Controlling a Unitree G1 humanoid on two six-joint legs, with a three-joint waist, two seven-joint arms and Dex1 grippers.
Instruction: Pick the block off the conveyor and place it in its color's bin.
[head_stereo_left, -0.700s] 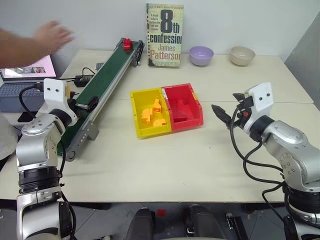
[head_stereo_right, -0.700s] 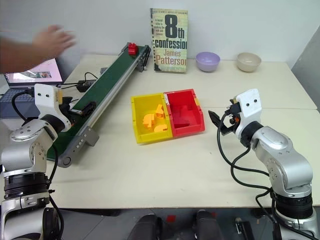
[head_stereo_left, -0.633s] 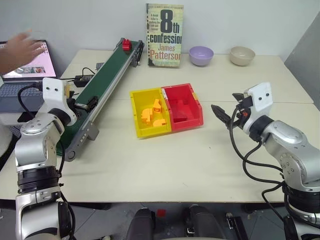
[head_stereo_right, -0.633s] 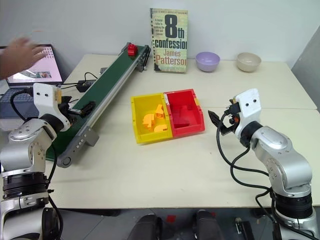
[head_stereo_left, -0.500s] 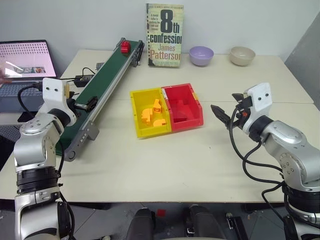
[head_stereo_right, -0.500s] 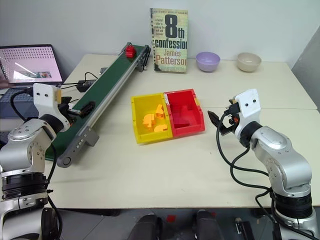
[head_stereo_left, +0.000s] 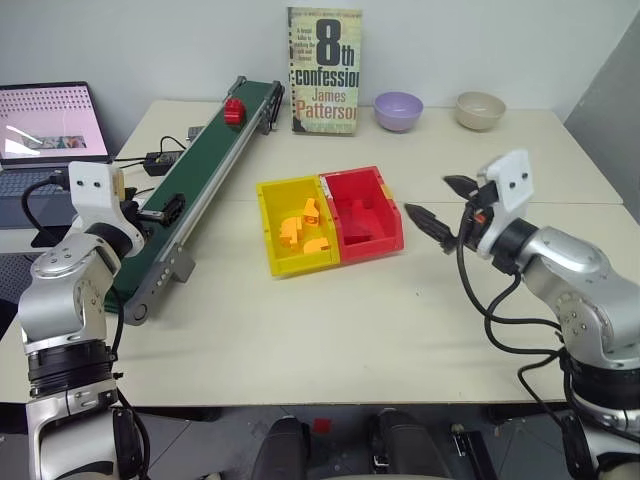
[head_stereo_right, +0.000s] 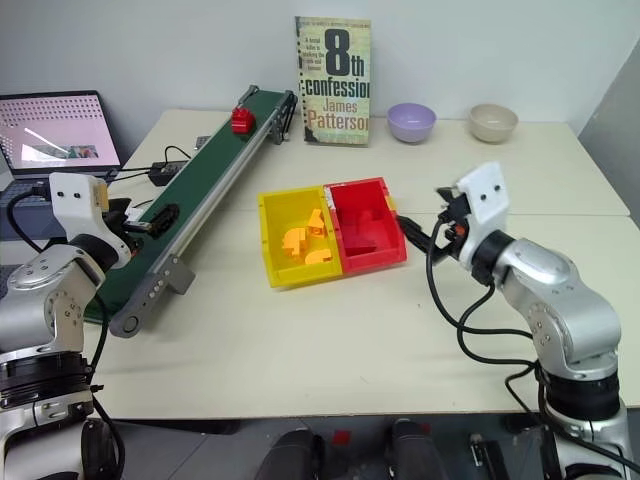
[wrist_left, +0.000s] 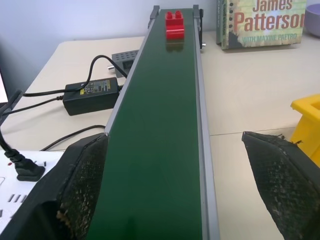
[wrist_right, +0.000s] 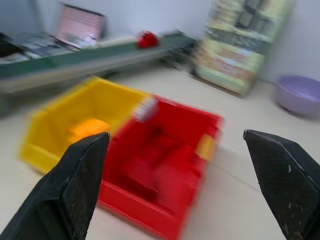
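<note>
The block sat on the conveyor, near its far end, close to the book that stood upright at the back of the table. The left end effector hovered over the near part of the conveyor with its fingers spread wide and nothing between them. The right end effector hung just beside the red bin, also wide open and empty. A yellow bin joined the red one and held orange-yellow pieces.
</note>
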